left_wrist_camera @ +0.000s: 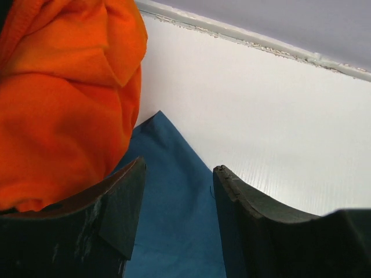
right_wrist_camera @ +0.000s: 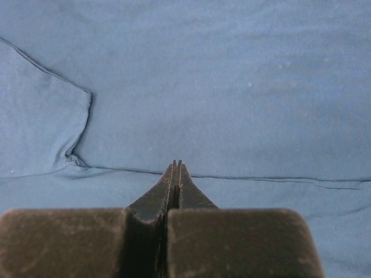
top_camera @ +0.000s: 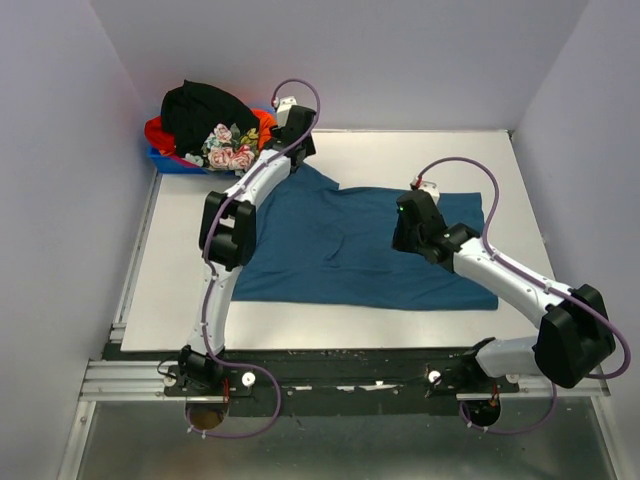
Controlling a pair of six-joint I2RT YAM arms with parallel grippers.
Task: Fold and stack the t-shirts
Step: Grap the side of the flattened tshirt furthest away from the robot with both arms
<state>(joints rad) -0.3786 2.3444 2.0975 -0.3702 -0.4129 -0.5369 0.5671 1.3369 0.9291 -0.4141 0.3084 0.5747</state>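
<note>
Across the table [top_camera: 168,285], the teal-blue t-shirt [top_camera: 340,250] lies spread, faintly creased.

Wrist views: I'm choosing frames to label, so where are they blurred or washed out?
Left wrist: the left tool looks soft and dark, the orange-red shirt looks oversaturated, the table nearly blown white. Right wrist: the right tool is blurred at its base, yet the teal-blue shirt shows crisp seams under even light.

From above, behind the bases [top_camera: 205,370], I see the whole table [top_camera: 170,290]. Wrist cams sit close — left faces the far edge, right faces down; all share the teal shirt [top_camera: 340,250].
</note>
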